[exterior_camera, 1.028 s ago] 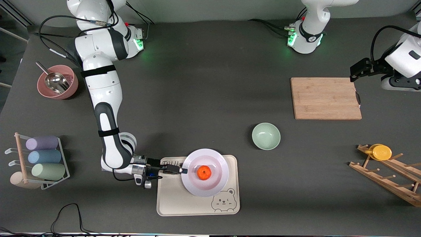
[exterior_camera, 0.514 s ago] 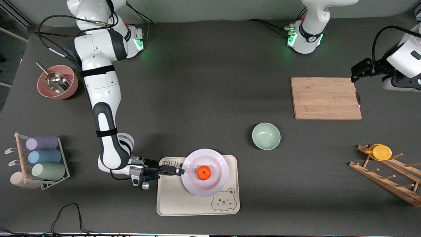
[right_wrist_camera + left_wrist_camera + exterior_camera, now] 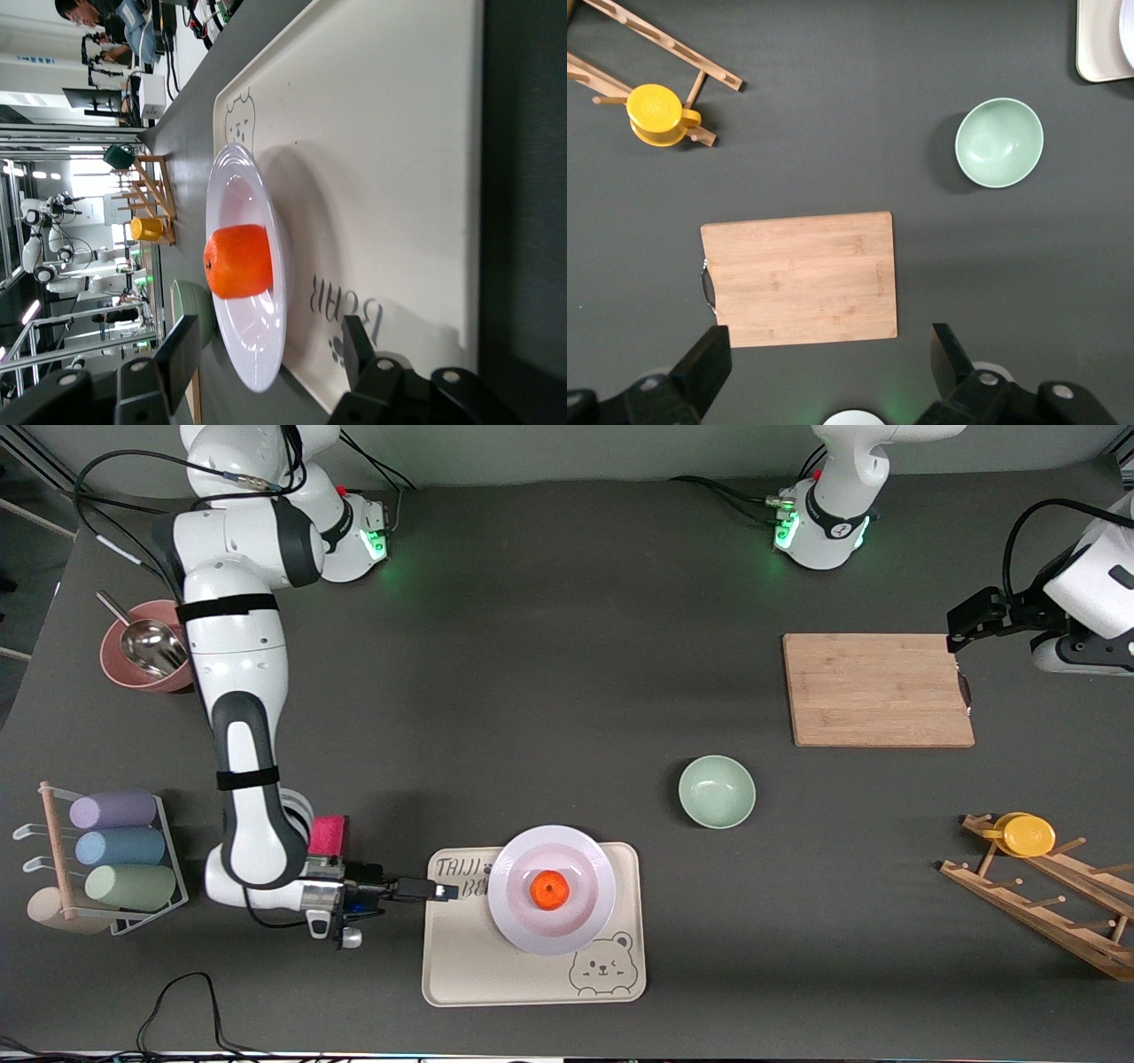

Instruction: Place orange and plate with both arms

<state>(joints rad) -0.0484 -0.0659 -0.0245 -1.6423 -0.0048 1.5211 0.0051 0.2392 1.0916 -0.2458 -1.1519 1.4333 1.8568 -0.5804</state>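
Note:
The plate (image 3: 586,861) lies on a cream bear tray (image 3: 469,957), with the orange (image 3: 550,889) at its middle. My right gripper (image 3: 443,888) is open and empty, low over the tray's edge toward the right arm's end of the table, a short gap from the plate's rim. In the right wrist view the orange (image 3: 237,261) sits in the plate (image 3: 232,190) on the tray (image 3: 381,159), ahead of the open right gripper (image 3: 268,350). My left gripper (image 3: 955,631) is open and empty, up over the corner of a wooden cutting board (image 3: 877,689); its wrist view shows the gripper (image 3: 828,359) wide open.
A pale green bowl (image 3: 717,791) stands between tray and board. A wooden rack with a yellow cup (image 3: 1028,835) is at the left arm's end. A pink bowl with a scoop (image 3: 151,646), a cup rack (image 3: 111,850) and a pink sponge (image 3: 329,835) are at the right arm's end.
My right gripper has drawn back from the plate's rim toward the right arm's end, uncovering the pink sponge. Plate and orange stay put. The left gripper has barely shifted.

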